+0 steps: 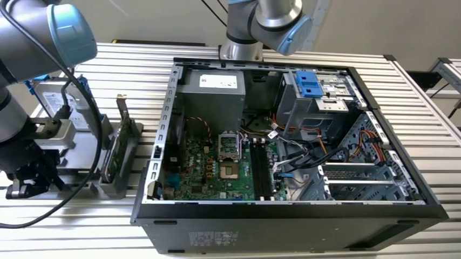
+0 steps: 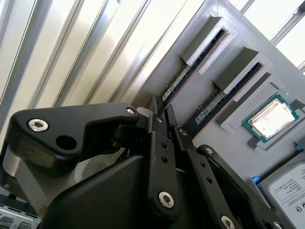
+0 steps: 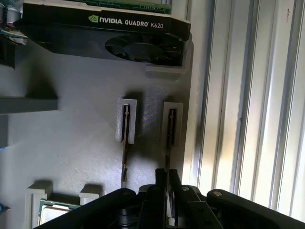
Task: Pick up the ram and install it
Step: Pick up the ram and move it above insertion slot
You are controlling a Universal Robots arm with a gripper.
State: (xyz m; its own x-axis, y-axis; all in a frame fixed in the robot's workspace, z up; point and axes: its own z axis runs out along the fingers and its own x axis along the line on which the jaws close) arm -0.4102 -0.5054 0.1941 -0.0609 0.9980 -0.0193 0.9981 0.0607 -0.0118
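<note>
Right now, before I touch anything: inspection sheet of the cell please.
surface: slatted metal table, open PC case on it.
job's things: the ram stands in the edge slot of the grey holder; second stick beside it; motherboard slots look empty.
clutter: graphics card, processor, hard drive in the holder.
gripper: at the ram's end.
cables: loose bundle in the case; black cable along the arm.
surroundings: metal frame at the exterior view's right edge.
</note>
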